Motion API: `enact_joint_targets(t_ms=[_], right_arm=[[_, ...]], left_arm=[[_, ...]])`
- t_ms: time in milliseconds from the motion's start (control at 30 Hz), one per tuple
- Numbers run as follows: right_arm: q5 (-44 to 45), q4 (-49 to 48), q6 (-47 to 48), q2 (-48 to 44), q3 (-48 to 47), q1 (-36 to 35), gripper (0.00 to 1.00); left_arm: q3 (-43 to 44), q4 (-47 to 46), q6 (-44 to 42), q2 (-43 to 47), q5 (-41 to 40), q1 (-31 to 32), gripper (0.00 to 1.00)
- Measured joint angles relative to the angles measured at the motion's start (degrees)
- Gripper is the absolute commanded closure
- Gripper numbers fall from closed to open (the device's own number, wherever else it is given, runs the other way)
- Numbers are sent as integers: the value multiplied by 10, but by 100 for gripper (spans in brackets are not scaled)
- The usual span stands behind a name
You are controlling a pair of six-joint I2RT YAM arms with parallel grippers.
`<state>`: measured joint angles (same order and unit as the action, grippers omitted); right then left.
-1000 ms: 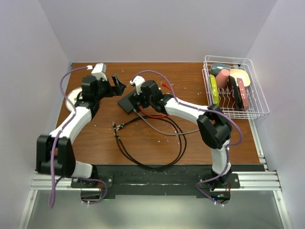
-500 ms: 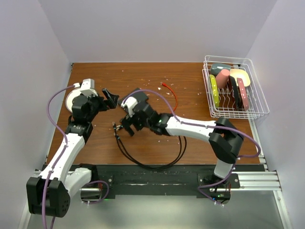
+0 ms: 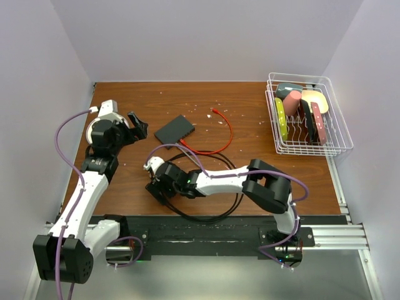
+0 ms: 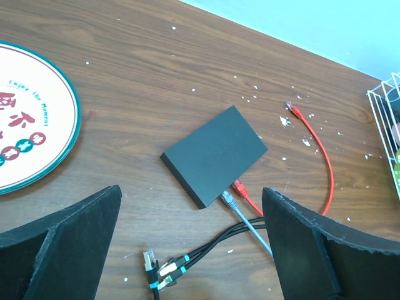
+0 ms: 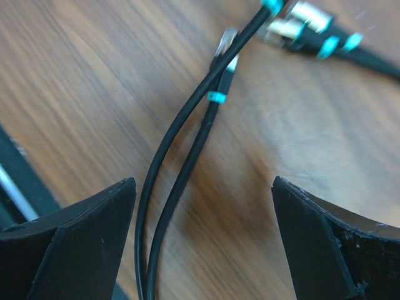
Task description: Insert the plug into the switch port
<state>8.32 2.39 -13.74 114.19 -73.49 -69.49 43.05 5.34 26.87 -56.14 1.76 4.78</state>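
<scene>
The flat black box lies on the brown table, left of centre; it also shows in the left wrist view. A red plug and a grey plug sit at its near edge, where the ports are hidden. Loose black-cable plugs with cyan bands lie nearer. My left gripper is open and empty, left of the box and above the table. My right gripper is open and empty, low over the black cables, just short of one plug.
A red cable curves right of the box. A black cable loop lies near the front edge. A white wire rack with dishes stands at the back right. A plate lies at the left.
My right gripper has left the box and swung to the near left, down over the black cable plugs. My left arm has pulled back to the left. The box is uncovered.
</scene>
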Motion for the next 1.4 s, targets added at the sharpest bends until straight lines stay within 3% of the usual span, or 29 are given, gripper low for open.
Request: enact_joint_targets(t_ms=[100,200,400,467,567,633,967,1133,1400], right_arm=[[5,0,-7,13,-2,-6,17],[6,-4,-14,13,-5,-10,34],[18,-3,-19,27,-15,-26,42],[31,2,-17,44,-36,-37,53],[48,3,-13,74,-75,-57,89],[60,5,-11,88,-94,-70,100],[50,10,-5,43,-49,-80,100],[21,18,16,-80,-3,-77,100],[26,12,55,-357,0,-43,100]], left_arm=[[0,7,0,8,-9,-2,0],[2,14,0,15,-16,-3,0],[6,25,1,20,-22,-3,0],[7,30,1,22,-23,-3,0],[10,34,1,23,-24,-6,0],[10,36,1,25,-25,-7,0],[15,48,1,31,-35,-11,0],[15,49,1,30,-38,-16,0],[15,48,1,29,-44,-19,0]])
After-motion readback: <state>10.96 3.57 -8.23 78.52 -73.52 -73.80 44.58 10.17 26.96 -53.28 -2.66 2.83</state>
